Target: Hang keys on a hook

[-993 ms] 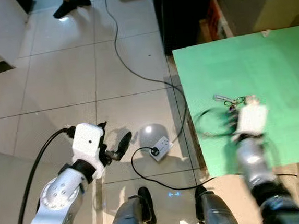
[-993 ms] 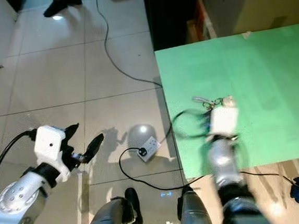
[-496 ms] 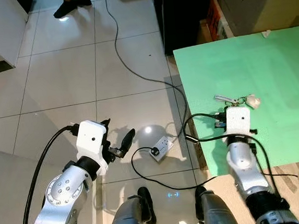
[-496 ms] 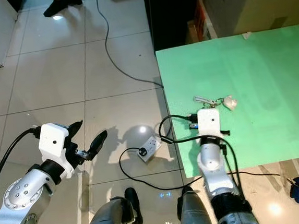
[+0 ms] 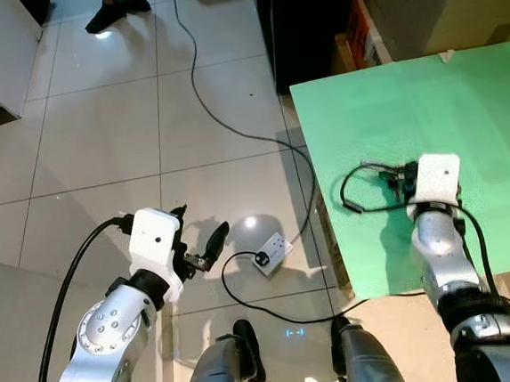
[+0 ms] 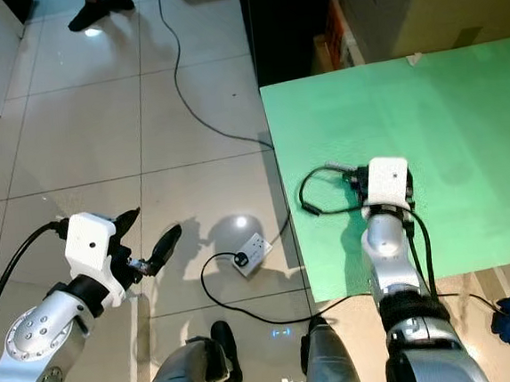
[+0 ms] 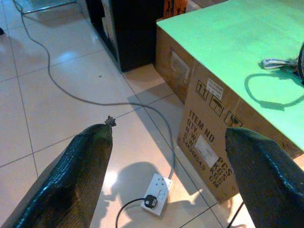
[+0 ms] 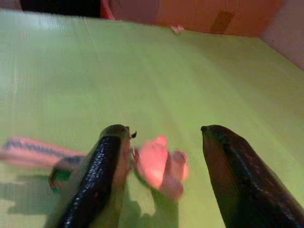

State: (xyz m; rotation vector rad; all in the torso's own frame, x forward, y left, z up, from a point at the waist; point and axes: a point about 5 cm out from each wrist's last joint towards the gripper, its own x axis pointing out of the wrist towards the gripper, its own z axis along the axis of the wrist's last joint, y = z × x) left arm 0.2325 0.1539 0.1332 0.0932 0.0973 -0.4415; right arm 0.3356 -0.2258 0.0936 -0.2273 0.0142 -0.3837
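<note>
The keys (image 8: 156, 164) lie flat on the green counter (image 5: 471, 109), near its edge on the robot's left side, a small bunch with a pale pink fob at the right end and a long flat strap or key (image 8: 33, 151) trailing away from it. In the head views the bunch is mostly hidden under the right wrist; a thin silver end (image 5: 373, 164) pokes out toward the counter's left edge, so the long axis runs roughly crosswise, left to right before the robot. The right pincer (image 8: 161, 175) is down over the bunch, its two black fingers spread wide apart with the fob between them; one finger (image 8: 102, 166) sits just beside or against the fob and overlaps the strap, the other stands clear of it, and nothing is gripped. A black cable (image 5: 355, 193) loops from the right wrist over the counter. The counter's green top sits on cardboard boxes (image 7: 209, 142). The left pincer (image 7: 166, 175) hangs out over the tiled floor (image 5: 97, 124), its fingers wide open and empty. Below it a white power strip (image 5: 272, 252) lies on the tiles, with a dark cord (image 5: 221, 105) running away across the floor. A person's feet in dark shoes (image 5: 119, 11) stand at the far side.
</note>
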